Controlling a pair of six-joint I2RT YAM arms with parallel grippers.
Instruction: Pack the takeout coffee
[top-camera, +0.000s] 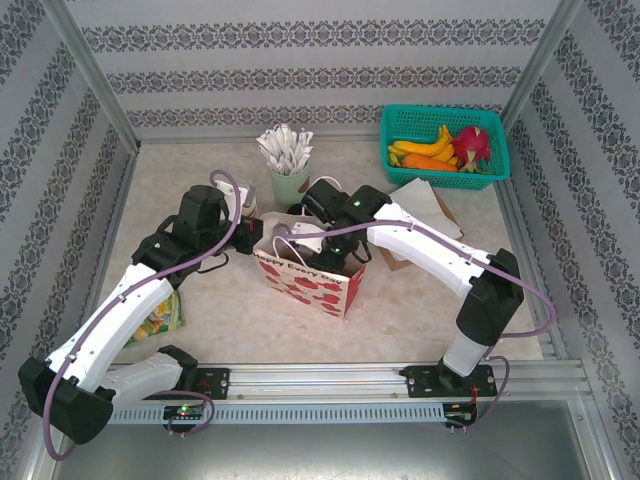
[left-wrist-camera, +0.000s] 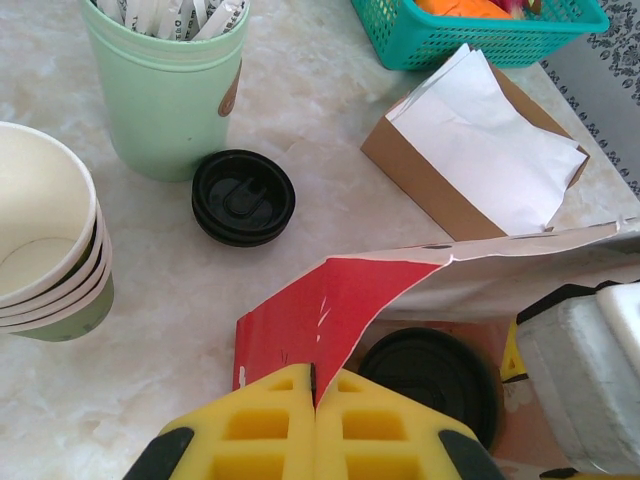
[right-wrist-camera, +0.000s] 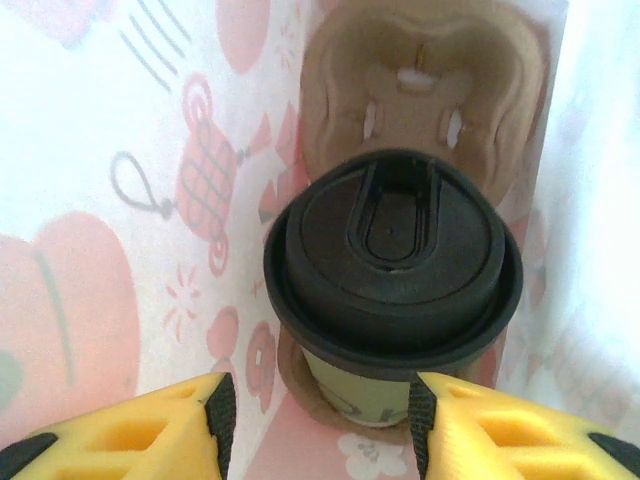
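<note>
At the far left of my overhead feed, a crinkled yellow-green packet (top-camera: 160, 318) lies on the pale marbled table (top-camera: 260, 330), partly under the left arm. That arm's wrist camera shows a nested stack of cream paper cups (left-wrist-camera: 45, 200). Next to it is a smooth mint-green cup (left-wrist-camera: 165, 100) filled with paper-wrapped sticks. Just beside its foot sits a low pile of round black plastic lids (left-wrist-camera: 243, 197).

The left gripper (left-wrist-camera: 315, 400) has its ribbed yellow fingers pressed together, pinching the rim of the paper bag (left-wrist-camera: 330, 310) where a red flap folds over. The bag stands open at mid-table, white outside with red apple prints.

The takeout coffee (right-wrist-camera: 393, 250) is upright inside the bag, seated in one well of a moulded brown pulp carrier (right-wrist-camera: 425, 80). Its black lid is domed, with a raised oval tab, and a green band shows beneath. The right gripper (right-wrist-camera: 317, 400) is down in the bag with its fingers spread wide, one on either side of the cup's lower part. I cannot tell whether the pads touch it. The bag walls are thin, and the pink print shows through them.

Further right are a brown cardboard box (left-wrist-camera: 420, 175) topped with white paper and a teal mesh basket (top-camera: 405, 122) of fruit.
</note>
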